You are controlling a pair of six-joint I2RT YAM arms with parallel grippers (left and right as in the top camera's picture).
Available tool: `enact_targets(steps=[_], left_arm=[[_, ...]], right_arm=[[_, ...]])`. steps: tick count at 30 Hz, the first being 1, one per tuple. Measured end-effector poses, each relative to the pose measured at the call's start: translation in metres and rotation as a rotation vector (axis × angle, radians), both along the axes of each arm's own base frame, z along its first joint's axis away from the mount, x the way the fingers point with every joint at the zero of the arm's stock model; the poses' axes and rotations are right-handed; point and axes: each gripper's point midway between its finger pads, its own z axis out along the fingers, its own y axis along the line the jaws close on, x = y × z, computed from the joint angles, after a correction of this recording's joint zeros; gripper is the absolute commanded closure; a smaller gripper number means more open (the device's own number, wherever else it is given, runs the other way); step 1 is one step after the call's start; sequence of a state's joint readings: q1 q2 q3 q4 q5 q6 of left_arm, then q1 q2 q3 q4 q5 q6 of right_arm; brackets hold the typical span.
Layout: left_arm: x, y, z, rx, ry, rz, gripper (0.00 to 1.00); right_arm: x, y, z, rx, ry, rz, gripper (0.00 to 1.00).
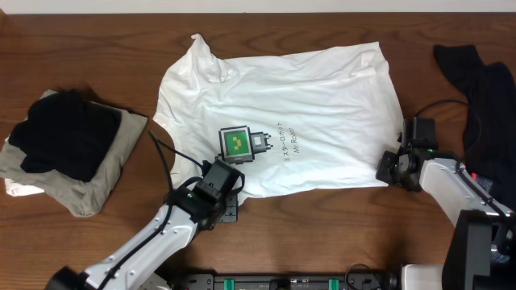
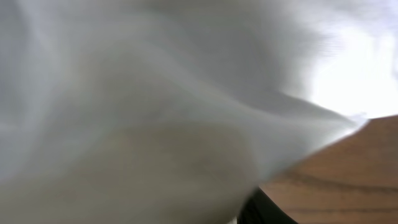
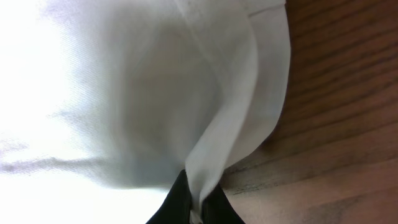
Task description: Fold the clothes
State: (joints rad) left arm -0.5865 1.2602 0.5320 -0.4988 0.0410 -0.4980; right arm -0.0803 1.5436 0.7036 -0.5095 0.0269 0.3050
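Along lower edge of shirt (image 1: pixel 306 97): right claw (image 3: pixel 196 208) pinched tight on hem; left claw (image 1: pixel 226 192) smothered by cloth, grip unclear. Confirm left hold, then lift both evenly, keeping hem taut.

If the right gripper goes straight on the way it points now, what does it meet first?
The white T-shirt: the right gripper pinches a fold of its edge, and more of that cloth seems to lie straight ahead.
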Motion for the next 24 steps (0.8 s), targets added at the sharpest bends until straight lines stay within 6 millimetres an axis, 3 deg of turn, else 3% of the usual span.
enact_targets(steps=[3,6,13,17,20,22,24], left_arm=[[0.002,-0.002,-0.009,0.006,0.018,0.003,0.73],[0.001,-0.002,-0.012,0.012,0.029,0.01,0.93],[-0.009,0.004,-0.005,0.034,0.065,0.001,0.94],[-0.003,0.001,0.025,0.003,0.019,-0.001,0.94],[0.004,-0.004,0.056,-0.04,-0.05,-0.005,0.94],[0.006,-0.006,0.079,-0.068,-0.098,-0.015,0.94],[0.008,-0.005,0.104,-0.087,-0.148,-0.029,0.94]], right_arm=[[0.0,0.0,0.0,0.0,0.0,0.0,0.97],[0.0,0.0,0.0,0.0,0.0,0.0,0.97],[0.0,0.0,0.0,0.0,0.001,0.0,0.99],[-0.002,0.001,0.0,0.004,0.009,0.006,0.99],[-0.015,0.004,0.003,0.017,0.055,0.014,0.99],[-0.021,0.005,0.014,0.023,0.069,0.019,0.99],[-0.013,0.005,0.039,0.021,0.016,0.026,0.99]])
